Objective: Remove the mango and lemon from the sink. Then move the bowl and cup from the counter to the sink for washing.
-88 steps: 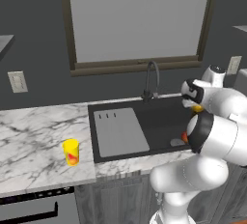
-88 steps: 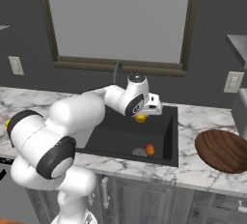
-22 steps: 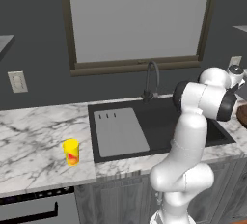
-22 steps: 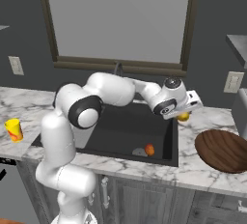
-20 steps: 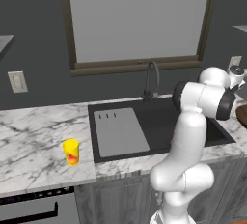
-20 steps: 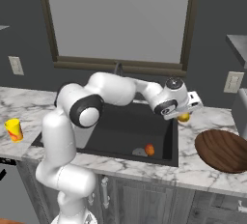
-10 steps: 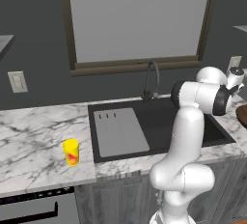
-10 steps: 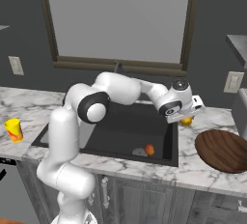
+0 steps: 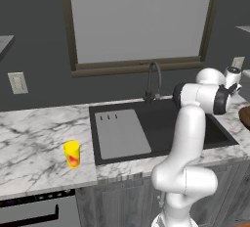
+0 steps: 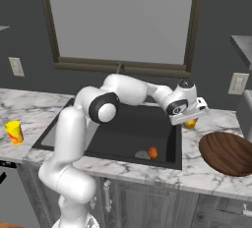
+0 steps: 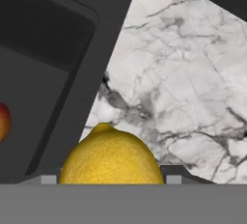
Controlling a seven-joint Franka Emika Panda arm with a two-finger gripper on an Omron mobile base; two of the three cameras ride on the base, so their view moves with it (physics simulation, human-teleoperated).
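My gripper (image 10: 190, 119) is shut on the yellow lemon (image 10: 189, 123), holding it low over the white marble counter (image 10: 211, 124) just right of the black sink (image 10: 123, 128), with the wide brown bowl (image 10: 229, 153) to its right. In the hand view the lemon (image 11: 112, 155) sits between the fingers, above marble beside the sink's rim (image 11: 103, 49). The orange-red mango (image 10: 153, 152) lies on the basin floor near the front, beside the drain; it also peeks in as the mango (image 11: 4, 120) at the hand view's left edge. The yellow cup (image 9: 72, 153) stands on the counter left of the sink.
The dark arched faucet (image 9: 153, 79) rises behind the basin, and the grey ribbed drainboard (image 9: 122, 133) fills its left part. A window frame runs along the wall behind. An outlet (image 10: 237, 83) is on the wall at right. Bare marble lies between sink and bowl.
The arm has swung right, carrying the lemon from over the basin to above the counter right of the sink. Over the last second it edged slightly further right and down.
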